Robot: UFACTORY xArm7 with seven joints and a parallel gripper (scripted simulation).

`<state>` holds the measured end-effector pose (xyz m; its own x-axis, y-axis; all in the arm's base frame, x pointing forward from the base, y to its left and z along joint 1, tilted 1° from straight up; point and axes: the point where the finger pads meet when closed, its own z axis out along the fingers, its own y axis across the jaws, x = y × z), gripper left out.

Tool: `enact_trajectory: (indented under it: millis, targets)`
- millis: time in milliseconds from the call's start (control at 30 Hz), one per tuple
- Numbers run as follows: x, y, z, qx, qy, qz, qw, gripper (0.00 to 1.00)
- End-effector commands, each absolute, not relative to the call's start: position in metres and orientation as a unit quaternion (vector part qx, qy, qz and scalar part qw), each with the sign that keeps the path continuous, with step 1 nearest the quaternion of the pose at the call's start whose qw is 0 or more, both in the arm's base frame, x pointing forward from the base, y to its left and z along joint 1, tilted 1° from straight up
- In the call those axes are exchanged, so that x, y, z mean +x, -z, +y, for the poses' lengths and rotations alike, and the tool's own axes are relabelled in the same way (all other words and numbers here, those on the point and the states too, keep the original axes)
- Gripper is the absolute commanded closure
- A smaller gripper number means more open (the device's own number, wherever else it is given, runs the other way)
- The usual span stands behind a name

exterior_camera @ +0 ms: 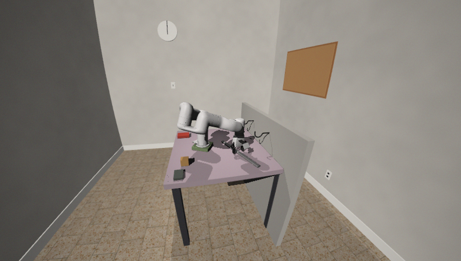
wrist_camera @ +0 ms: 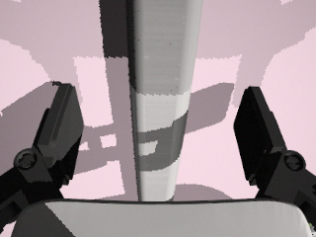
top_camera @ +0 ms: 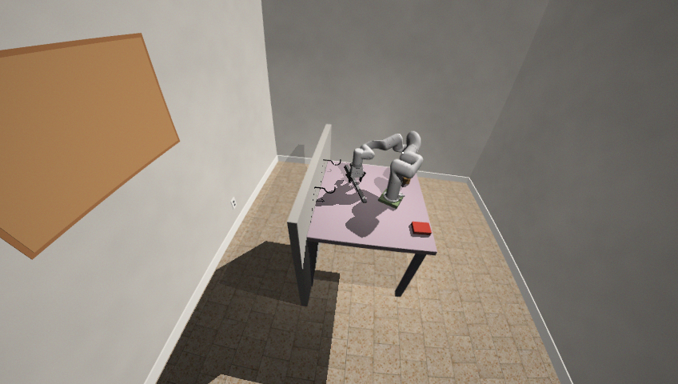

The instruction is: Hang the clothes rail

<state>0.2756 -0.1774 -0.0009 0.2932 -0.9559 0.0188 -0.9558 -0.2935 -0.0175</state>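
Presently: pickup stage, nothing hung.
Two wall hooks (top_camera: 331, 162) on the panel (top_camera: 316, 171) stand bare; the clothes rail (top_camera: 358, 190) lies on the table (top_camera: 380, 238), between the spread fingers of the gripper (wrist_camera: 158, 133), ungrasped. Gripping, lifting, hanging, releasing remain.

Top view: high, far, looking down at the table (top_camera: 376, 238) from the corkboard wall's side. Exterior view: opposite corner, lower, facing the clock wall. Wrist view: very close, straight down between the fingers. Both wide views share table and arm (exterior_camera: 206, 124).
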Motion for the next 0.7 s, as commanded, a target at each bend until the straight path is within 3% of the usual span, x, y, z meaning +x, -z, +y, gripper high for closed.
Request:
enact_trajectory:
  millis: [0,100,133,667]
  targets:
    - [0.2763,0.0000,-0.1778,-0.804,0.014,0.594,0.001,0.00]
    - [0.2763,0.0000,-0.1778,-0.804,0.014,0.594,0.001,0.00]
    - [0.2763,-0.0005,-0.1778,-0.804,0.014,0.594,0.001,1.00]
    - [0.2761,-0.0099,-0.1777,-0.804,0.014,0.594,0.001,1.00]
